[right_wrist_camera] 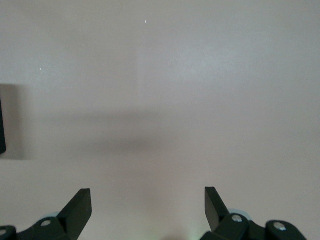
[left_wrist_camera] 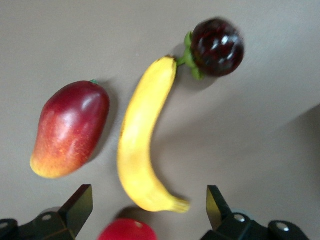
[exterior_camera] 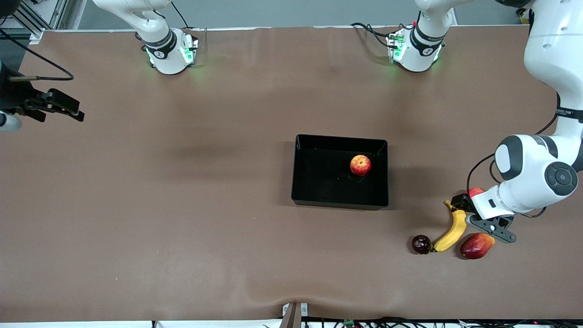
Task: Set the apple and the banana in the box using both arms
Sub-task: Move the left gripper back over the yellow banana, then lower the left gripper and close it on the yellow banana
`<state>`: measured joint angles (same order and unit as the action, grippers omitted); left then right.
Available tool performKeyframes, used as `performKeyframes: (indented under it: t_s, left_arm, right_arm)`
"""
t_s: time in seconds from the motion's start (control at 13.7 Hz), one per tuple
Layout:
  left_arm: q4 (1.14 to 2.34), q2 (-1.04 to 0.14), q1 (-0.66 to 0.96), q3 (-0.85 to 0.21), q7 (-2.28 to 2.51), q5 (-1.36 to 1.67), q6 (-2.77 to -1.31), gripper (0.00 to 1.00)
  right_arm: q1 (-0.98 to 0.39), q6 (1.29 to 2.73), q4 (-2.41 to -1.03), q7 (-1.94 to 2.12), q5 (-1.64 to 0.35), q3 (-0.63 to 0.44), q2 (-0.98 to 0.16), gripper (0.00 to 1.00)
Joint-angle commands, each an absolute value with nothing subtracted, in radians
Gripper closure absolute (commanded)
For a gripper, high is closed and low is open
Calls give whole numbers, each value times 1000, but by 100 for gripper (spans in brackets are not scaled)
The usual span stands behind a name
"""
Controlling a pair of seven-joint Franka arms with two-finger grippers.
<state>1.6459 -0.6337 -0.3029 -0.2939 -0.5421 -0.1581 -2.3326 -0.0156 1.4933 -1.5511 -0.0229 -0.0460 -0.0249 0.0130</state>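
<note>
In the front view, you are looking down on a brown table (exterior_camera: 182, 205) with the two arm bases along the top. The box (exterior_camera: 319, 182), a shallow black tray, is sitting near the middle of the table, and the apple (exterior_camera: 360, 165) is lying inside it, close to the wall toward the left arm's end. The banana (exterior_camera: 452, 232) is lying on the table toward the left arm's end, nearer to the camera than the box and well apart from it. A dark purple round fruit (exterior_camera: 421, 244) is sitting right at the banana's nearer tip, and an oval red-orange fruit (exterior_camera: 476, 245) is lying just beside the banana. A pinkish-red round fruit (exterior_camera: 476, 192) is peeking out beside the banana's other tip. The left gripper (exterior_camera: 464, 205) is hovering over that end of the banana. The right gripper (exterior_camera: 59, 107) is waiting over bare table at the right arm's end.

In the left wrist view, you are seeing the left gripper (left_wrist_camera: 150, 210) spread wide, its fingers (left_wrist_camera: 80, 207) standing either side of the banana's (left_wrist_camera: 142, 150) stem end without touching it. The oval red-orange fruit (left_wrist_camera: 70, 130), the dark purple round fruit (left_wrist_camera: 217, 47) and the pinkish-red round fruit (left_wrist_camera: 127, 230) are all showing.

In the right wrist view, the right gripper (right_wrist_camera: 148, 210) is standing released, holding nothing, over bare table (right_wrist_camera: 160, 100)
</note>
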Motion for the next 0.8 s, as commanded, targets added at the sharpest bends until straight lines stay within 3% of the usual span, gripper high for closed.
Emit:
performKeyframes:
  t_s: [0.0,0.22,0.73]
  left_arm:
    - [1628,-684,-328,-307,-629,-163,-2381,0]
    - [1626,-703,-325,-304,-550,-121,-2402,1]
    - [1608,-733,-319,-301,-388,-127,-2402,17]
  right_arm:
    - [3,1477,-1526,-37,-35,-11,9,0]
    - [3,1482,-1526,-41,-51,-9,-5,0]
    - [3,1479,-1506,-35,-51,-9,-20,0]
